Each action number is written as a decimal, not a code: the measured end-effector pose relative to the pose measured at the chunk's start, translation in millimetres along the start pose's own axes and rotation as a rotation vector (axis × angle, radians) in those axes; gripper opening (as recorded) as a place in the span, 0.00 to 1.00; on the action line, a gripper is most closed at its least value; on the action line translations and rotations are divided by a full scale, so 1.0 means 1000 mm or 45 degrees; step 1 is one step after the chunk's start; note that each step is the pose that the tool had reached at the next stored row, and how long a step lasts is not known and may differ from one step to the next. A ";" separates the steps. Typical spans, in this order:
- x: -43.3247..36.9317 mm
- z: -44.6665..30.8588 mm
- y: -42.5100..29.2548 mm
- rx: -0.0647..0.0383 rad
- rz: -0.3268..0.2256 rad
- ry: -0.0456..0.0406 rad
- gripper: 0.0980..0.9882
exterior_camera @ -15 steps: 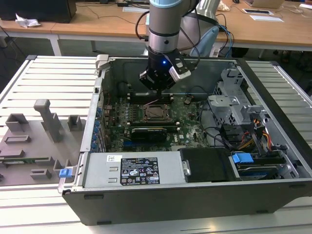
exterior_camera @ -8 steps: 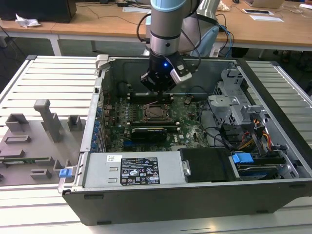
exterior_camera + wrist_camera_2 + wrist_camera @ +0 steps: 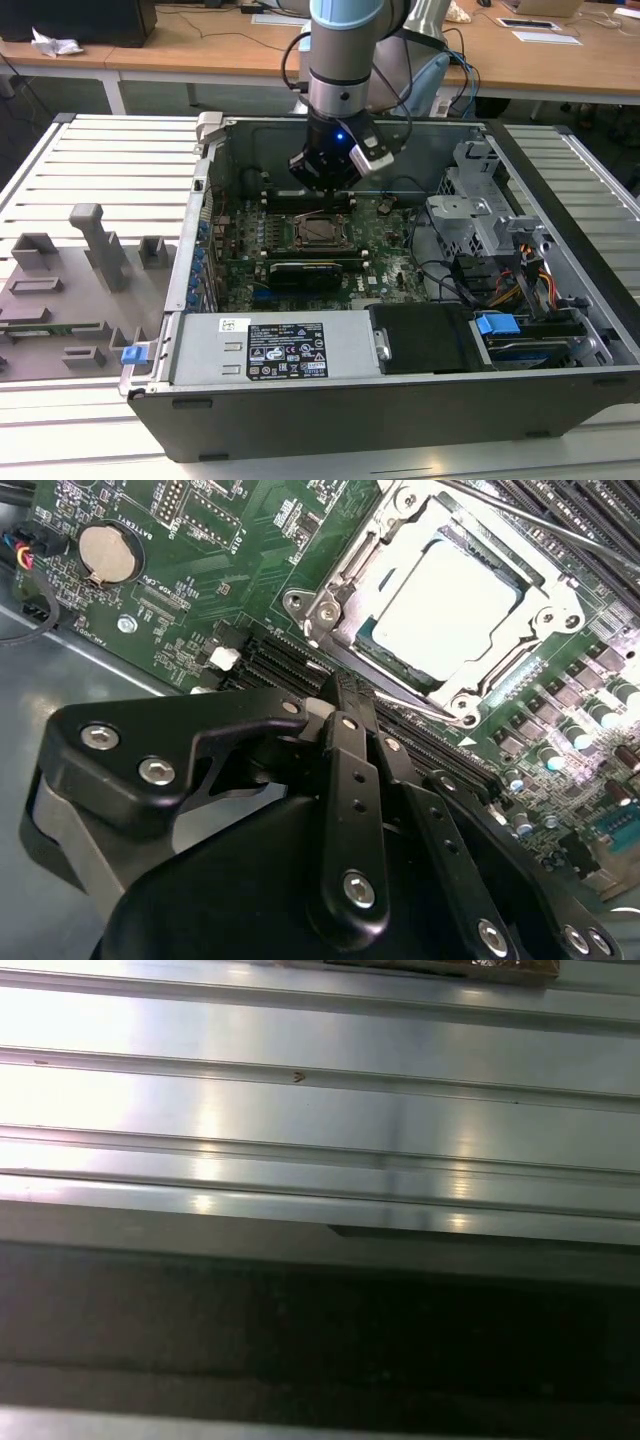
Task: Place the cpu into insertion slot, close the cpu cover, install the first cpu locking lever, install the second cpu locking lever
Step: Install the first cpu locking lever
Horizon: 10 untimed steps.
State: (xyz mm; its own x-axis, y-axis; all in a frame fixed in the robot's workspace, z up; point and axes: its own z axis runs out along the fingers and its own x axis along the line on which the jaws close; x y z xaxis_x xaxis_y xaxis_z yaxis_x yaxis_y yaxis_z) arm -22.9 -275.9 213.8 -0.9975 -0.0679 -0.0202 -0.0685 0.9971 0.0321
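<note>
Black gripper [image 3: 345, 715] fingers together, holding nothing, just beside silvery-beige square cpu [image 3: 450, 600] seated under thin silvery metal cpu cover [image 3: 545, 595]

Silvery cpu [image 3: 447, 605] in insertion slot [image 3: 335, 600], cpu cover [image 3: 560, 605] down

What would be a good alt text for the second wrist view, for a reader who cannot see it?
A black gripper fills the foreground above a green motherboard, its fingers close together with nothing between them. Beyond it, the cpu sits in the insertion slot with the silvery cpu cover closed around it. A round coin battery lies farther off on the board.
</note>
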 end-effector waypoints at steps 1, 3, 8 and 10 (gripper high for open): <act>0.0000 0.0005 0.0000 0.000 0.000 0.000 0.00; -0.0001 0.0014 -0.0001 0.000 0.000 0.000 0.00; -0.0007 0.0043 -0.0002 0.001 0.000 0.000 0.00; -0.0009 0.0048 -0.0002 0.001 0.000 0.000 0.00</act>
State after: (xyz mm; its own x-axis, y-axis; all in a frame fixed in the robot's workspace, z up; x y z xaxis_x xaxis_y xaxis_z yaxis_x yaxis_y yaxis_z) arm -21.9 -275.9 209.0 -0.9975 -0.0678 -0.0200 -0.0684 0.9972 0.0311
